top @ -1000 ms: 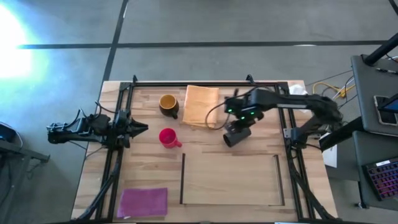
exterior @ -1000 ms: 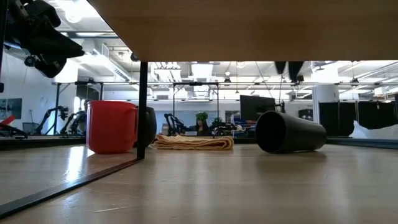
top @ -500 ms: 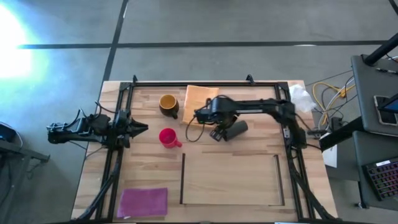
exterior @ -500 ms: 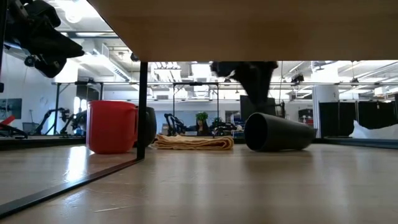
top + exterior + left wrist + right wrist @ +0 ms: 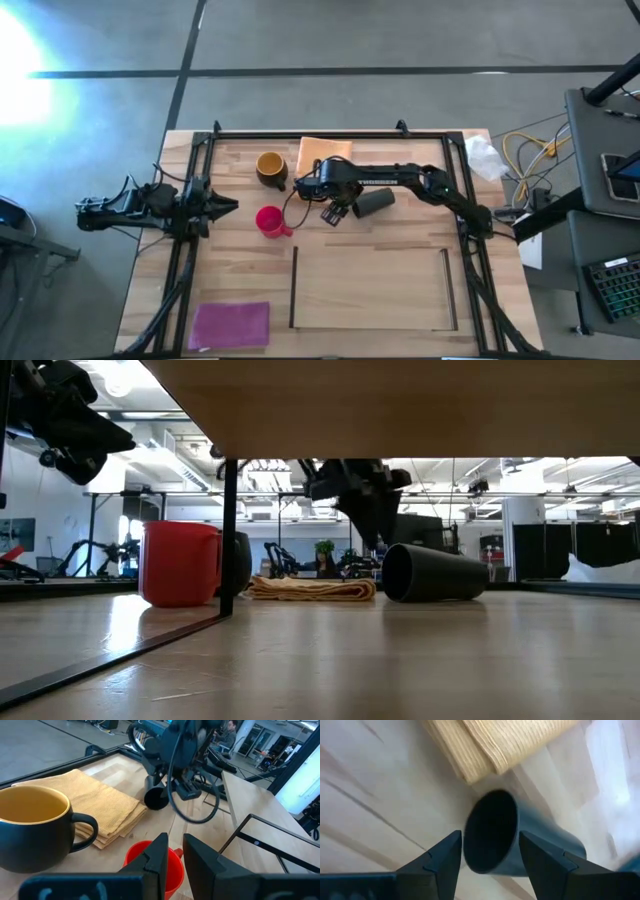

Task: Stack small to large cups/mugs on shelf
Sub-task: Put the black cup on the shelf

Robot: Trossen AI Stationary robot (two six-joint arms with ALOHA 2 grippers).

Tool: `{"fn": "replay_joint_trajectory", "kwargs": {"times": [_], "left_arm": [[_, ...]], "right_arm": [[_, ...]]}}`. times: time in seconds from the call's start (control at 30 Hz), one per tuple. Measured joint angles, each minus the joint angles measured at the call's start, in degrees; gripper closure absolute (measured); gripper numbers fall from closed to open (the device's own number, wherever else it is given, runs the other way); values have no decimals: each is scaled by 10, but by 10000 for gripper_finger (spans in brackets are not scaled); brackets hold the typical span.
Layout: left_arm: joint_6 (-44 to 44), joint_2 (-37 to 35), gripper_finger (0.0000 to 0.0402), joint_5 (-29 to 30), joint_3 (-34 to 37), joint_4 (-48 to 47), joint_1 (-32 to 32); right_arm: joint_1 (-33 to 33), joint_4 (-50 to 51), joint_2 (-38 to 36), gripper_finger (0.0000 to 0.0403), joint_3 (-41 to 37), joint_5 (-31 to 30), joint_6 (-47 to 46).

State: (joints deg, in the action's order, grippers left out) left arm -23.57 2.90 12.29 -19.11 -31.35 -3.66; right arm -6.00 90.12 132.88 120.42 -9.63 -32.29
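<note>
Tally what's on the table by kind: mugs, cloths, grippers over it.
Mugs: 3 (pink-red mug, brown mug with yellow inside, black mug on its side)
Cloths: 2 (orange cloth, magenta cloth)
Grippers: 2 (left gripper, right gripper)
Total: 7

Pale-wood table (image 5: pixel 410 245) w/ dark frame rails on both sides. On it: shelf (image 5: pixel 370 290), a flat area edged by thin dark strips, at the near middle. Magenta cloth (image 5: pixel 230 324) near left corner. Folded orange cloth (image 5: pixel 318 152) at far middle. Brown mug w/ yellow inside (image 5: pixel 270 168) upright just beside that cloth, pink-red mug (image 5: pixel 270 220) upright nearby. Black mug (image 5: pixel 374 202) on its side.
</note>
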Motion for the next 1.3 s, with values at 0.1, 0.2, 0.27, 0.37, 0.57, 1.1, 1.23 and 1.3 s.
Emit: {"fn": "replay_joint_trajectory", "kwargs": {"times": [0.1,0.2,0.27,0.37,0.57,1.1,1.23,1.3], "left_arm": [[0,0,356,0,0,0,0],[0,0,356,0,0,0,0],[0,0,356,0,0,0,0],[0,0,356,0,0,0,0],[0,0,356,0,0,0,0],[0,0,356,0,0,0,0],[0,0,356,0,0,0,0],[0,0,356,0,0,0,0]], "right_arm": [[0,0,-2,211,-26,-35,0],[-4,-1,-4,211,-38,-51,4],[-6,-1,-4,211,-45,-63,13],[-8,-1,-5,211,-52,-76,24],[-8,-1,-15,211,-65,-68,39],[5,-1,-86,211,-203,-22,55],[5,-1,-87,211,-231,-34,54],[5,-1,-88,211,-244,-52,55]]}}
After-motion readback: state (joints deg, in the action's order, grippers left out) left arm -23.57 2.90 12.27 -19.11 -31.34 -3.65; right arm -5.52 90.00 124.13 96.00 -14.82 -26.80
